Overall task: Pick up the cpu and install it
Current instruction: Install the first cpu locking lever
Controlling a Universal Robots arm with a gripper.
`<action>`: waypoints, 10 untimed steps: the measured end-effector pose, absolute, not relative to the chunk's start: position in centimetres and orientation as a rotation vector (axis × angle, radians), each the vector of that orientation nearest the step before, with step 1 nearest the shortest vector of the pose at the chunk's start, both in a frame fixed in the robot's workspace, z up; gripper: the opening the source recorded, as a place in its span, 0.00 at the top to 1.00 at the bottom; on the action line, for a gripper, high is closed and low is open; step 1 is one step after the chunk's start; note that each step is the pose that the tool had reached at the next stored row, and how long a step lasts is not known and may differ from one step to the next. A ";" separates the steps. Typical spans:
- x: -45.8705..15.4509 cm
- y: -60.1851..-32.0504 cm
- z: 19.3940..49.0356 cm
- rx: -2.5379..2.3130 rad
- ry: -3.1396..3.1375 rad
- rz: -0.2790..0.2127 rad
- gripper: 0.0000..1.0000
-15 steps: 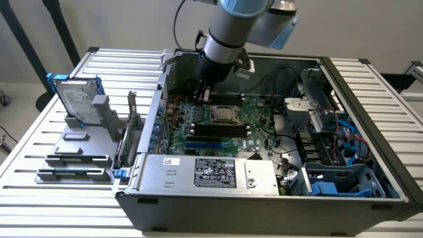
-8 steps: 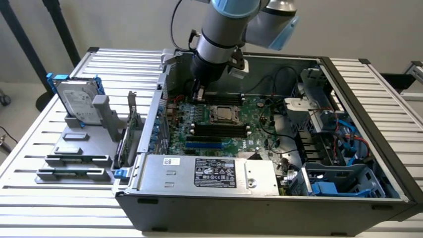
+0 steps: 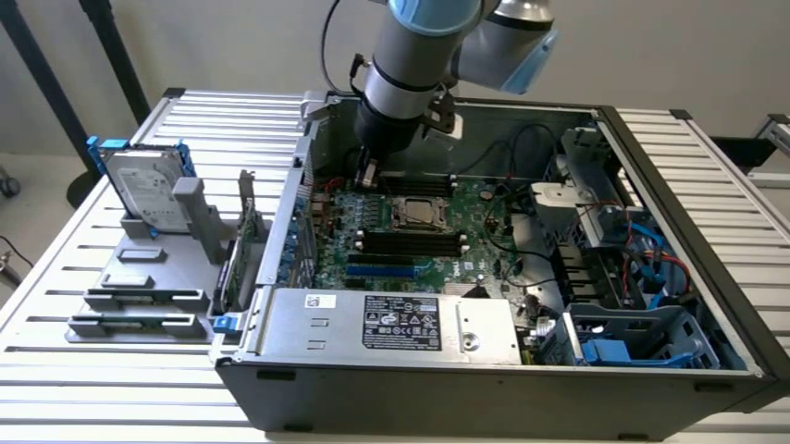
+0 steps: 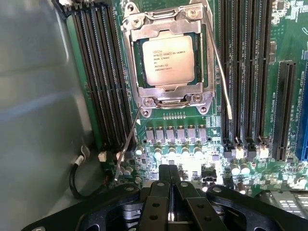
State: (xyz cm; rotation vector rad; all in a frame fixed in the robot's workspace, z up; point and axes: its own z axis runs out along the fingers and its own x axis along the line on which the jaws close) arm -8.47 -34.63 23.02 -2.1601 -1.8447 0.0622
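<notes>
The cpu (image 4: 168, 54), a small square chip with a silvery printed top, lies in its socket on the green motherboard (image 4: 192, 125), under the metal socket frame (image 4: 144, 29). In the exterior view the cpu (image 3: 413, 214) sits mid-board inside the open computer case (image 3: 494, 370). My gripper (image 4: 169, 174) hovers over the board beside the socket, apart from the chip. Its two black fingers (image 4: 161, 192) are pressed together with nothing between them. From the exterior view the gripper (image 3: 366, 178) hangs just behind the socket near the case's back wall.
Black memory slots (image 4: 103, 72) flank the socket on both sides. A thin socket lever (image 4: 222, 82) stands out beside it. A power supply (image 3: 395, 324) fills the case front. On the exterior view's left, a grey rack (image 3: 142, 277) holds a hard drive (image 3: 146, 190) and narrow sticks.
</notes>
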 end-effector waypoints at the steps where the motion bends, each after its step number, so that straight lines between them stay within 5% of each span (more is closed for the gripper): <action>1: -8.5 -34.6 23.0 -2.171 -1.829 0.057 0.89; 10: -8.6 -34.6 23.0 -2.217 -1.713 -0.005 0.89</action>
